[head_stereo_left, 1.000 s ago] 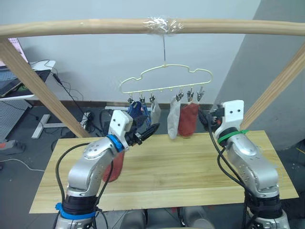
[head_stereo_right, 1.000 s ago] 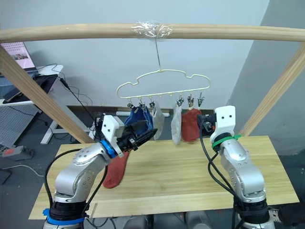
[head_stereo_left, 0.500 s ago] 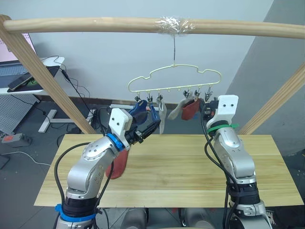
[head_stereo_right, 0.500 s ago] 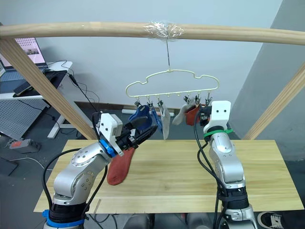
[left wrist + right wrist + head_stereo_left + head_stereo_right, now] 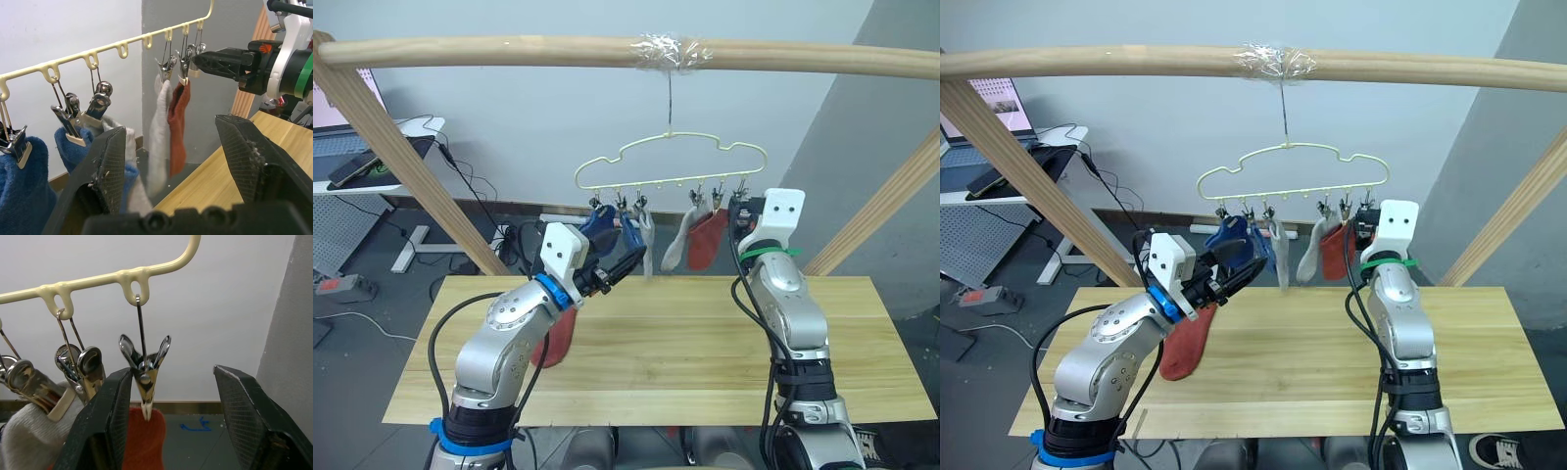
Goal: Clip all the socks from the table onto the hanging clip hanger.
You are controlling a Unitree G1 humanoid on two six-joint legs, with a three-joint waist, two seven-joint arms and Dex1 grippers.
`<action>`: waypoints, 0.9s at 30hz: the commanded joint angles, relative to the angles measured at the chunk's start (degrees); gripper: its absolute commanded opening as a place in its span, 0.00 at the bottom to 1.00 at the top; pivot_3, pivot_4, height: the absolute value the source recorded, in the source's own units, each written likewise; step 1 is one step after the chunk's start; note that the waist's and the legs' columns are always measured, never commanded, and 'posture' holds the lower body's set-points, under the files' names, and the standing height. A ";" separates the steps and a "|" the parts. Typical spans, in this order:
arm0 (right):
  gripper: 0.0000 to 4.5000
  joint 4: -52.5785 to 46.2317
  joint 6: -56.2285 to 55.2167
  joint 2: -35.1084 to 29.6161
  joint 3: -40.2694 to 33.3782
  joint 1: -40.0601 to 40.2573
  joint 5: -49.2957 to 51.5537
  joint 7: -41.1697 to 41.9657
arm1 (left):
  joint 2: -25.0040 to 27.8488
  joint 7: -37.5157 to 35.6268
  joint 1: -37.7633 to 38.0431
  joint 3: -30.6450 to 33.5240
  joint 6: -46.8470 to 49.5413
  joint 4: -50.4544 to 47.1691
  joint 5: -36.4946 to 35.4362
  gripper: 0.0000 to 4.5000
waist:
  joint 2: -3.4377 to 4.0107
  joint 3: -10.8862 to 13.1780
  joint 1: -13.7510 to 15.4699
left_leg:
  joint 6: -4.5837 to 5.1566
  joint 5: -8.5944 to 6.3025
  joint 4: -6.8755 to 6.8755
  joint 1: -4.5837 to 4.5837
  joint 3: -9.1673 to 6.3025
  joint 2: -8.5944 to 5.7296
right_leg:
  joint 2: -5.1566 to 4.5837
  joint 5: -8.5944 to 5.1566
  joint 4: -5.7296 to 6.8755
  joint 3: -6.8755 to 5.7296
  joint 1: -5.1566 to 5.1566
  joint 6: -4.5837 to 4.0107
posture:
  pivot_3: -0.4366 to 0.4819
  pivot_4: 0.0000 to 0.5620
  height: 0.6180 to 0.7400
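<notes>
Five socks already hang from the hanger [image 5: 671,162]: two blue [image 5: 599,227] and a grey at its left end, a grey [image 5: 676,247] and a red [image 5: 709,240] toward the right, leaving the end clip [image 5: 144,363] bare. The sixth, a red sock [image 5: 556,338], lies flat on the table below the left arm; the left gripper [image 5: 171,161] does not pinch it, since its fingers stand wide apart in the wrist view with nothing between the tips. The right gripper [image 5: 171,416] has its fingers apart too, bracketing the bare clip from below, one finger at 7 o'clock of it and the other at 5 o'clock. The step in hand looks like opening that clip. To do it well, the right fingers should rise until they flank the two rounded upper tabs and squeeze those, not the lower tip. The hanger swings freely on its hook, so a slow, square squeeze matters. The left arm should then bring the sock's cuff up from 7 o'clock, clear of the hanging red sock.
</notes>
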 commanded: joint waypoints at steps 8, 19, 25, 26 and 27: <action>0.61 2.68 -3.61 0.84 -0.80 -4.80 0.12 0.24 | 0.56 -0.50 -0.05 0.42 -1.07 -3.39 -1.41 0.71 | 0.00 0.00 0.07 | 0.00 0.00 0.00 0.00 -0.01 0.00 | 0.00 0.01 0.03 -0.01 0.00 -0.01 | 0.49 0.24 1.00; 0.61 3.73 -4.16 1.87 -0.66 -6.00 0.32 0.54 | -1.56 -0.10 -1.84 2.32 2.29 -6.94 -10.31 0.71 | 0.00 0.00 0.15 | 0.00 0.00 0.02 0.00 -0.01 0.00 | -0.01 0.01 0.06 -0.01 0.00 -0.01 | 0.49 0.23 1.00; 0.61 4.13 -4.25 2.03 -0.94 -6.46 0.54 0.43 | 0.81 -1.81 -1.83 -0.33 3.56 -9.19 -11.24 0.71 | 0.02 -0.01 0.18 | 0.00 0.00 0.03 0.02 -0.01 -0.01 | 0.00 0.01 0.10 -0.01 -0.01 -0.01 | 0.50 0.23 1.00; 0.61 4.18 -4.27 2.04 -0.97 -6.53 0.56 0.43 | 0.99 -1.90 -1.90 -0.50 3.58 -9.36 -11.34 0.71 | 0.01 -0.01 0.20 | 0.00 0.00 0.02 0.02 -0.01 -0.01 | 0.00 0.01 0.10 -0.01 -0.01 -0.01 | 0.50 0.23 1.00; 0.61 4.24 -4.30 2.05 -0.99 -6.61 0.56 0.44 | 1.07 -1.80 -2.12 -0.51 3.49 -9.28 -11.26 0.71 | 0.02 -0.01 0.19 | 0.00 0.00 0.03 0.02 -0.01 -0.01 | 0.00 0.01 0.10 -0.01 -0.01 -0.01 | 0.50 0.23 1.00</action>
